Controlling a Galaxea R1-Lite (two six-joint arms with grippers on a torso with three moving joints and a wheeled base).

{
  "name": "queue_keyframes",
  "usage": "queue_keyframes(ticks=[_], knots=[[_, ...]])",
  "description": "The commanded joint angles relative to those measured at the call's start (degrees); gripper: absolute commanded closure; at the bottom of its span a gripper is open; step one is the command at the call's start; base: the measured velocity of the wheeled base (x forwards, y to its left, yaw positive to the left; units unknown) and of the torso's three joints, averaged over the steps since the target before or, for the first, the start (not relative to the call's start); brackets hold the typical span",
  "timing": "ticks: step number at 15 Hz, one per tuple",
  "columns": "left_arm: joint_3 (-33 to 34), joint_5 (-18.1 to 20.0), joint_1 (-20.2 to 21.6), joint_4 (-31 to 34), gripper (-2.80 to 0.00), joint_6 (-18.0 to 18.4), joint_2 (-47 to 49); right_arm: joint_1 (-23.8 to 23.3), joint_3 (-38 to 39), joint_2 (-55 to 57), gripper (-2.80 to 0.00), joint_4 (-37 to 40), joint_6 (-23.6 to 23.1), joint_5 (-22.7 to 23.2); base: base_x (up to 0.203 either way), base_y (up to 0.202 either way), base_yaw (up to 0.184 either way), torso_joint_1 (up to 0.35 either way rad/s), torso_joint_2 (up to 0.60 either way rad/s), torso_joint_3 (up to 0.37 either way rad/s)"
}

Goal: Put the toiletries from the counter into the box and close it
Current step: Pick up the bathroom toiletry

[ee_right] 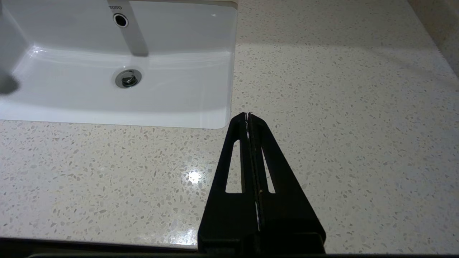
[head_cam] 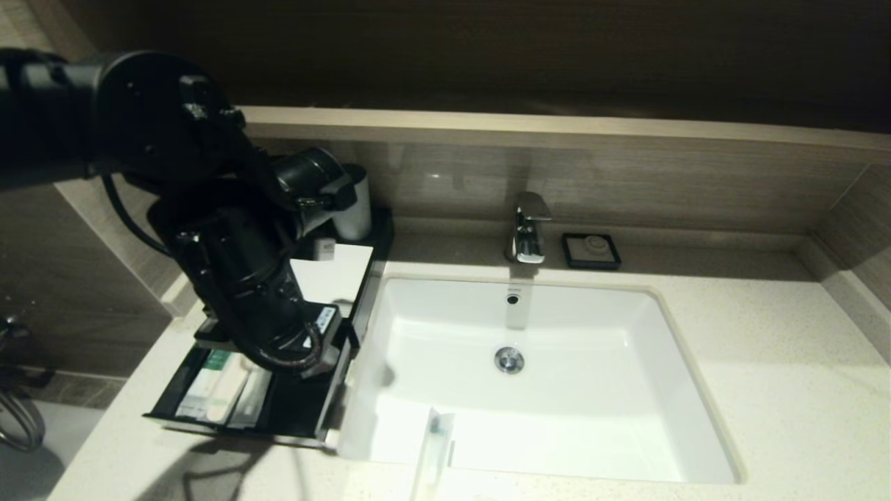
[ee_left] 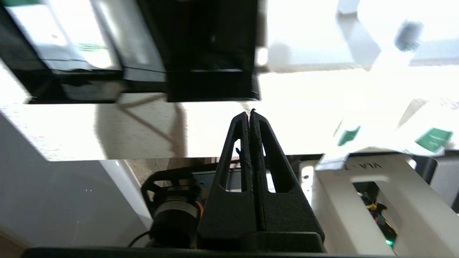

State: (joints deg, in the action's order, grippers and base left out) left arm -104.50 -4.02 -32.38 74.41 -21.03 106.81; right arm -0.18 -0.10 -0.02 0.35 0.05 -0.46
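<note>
The black box [head_cam: 341,275] with a white top panel stands left of the basin. Its drawer [head_cam: 292,414] is pulled out, and several slim white packets [head_cam: 223,386] lie in it. My left arm [head_cam: 243,278] hangs over the drawer. In the left wrist view my left gripper [ee_left: 250,113] is shut and empty above the counter [ee_left: 143,125], just in front of the drawer [ee_left: 211,82]. One translucent packet [head_cam: 431,452] lies across the basin's front rim. Green-ended packets [ee_left: 348,136] show near the counter's front edge. My right gripper [ee_right: 248,114] is shut and empty over the counter [ee_right: 340,107].
The white basin [head_cam: 543,403] fills the middle of the counter, with a chrome tap [head_cam: 527,229] behind it. A small black soap dish [head_cam: 592,250] sits right of the tap. A white cup [head_cam: 351,205] stands behind the box. A wooden ledge [head_cam: 557,129] runs along the back.
</note>
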Motion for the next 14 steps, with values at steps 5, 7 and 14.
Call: queue_keyframes(ticks=[5,7,14], knots=[[0.52,-0.08,-8.9,0.39,0.0,-4.43,2.5,0.01,0.01,-0.06,0.0,0.0,-0.05,0.02,0.0,0.0,0.0,0.0,0.0,0.0],[0.57,-0.11,-10.7,0.47,0.0,-5.01,3.27,0.01,0.01,-0.06,0.0,0.0,0.04,0.02,0.0,0.0,0.0,0.0,0.0,0.0],[1.7,-0.29,-17.35,0.29,0.0,-8.11,6.37,0.01,0.01,-0.06,0.0,0.0,0.04,0.02,0.0,0.0,0.0,0.0,0.0,0.0]])
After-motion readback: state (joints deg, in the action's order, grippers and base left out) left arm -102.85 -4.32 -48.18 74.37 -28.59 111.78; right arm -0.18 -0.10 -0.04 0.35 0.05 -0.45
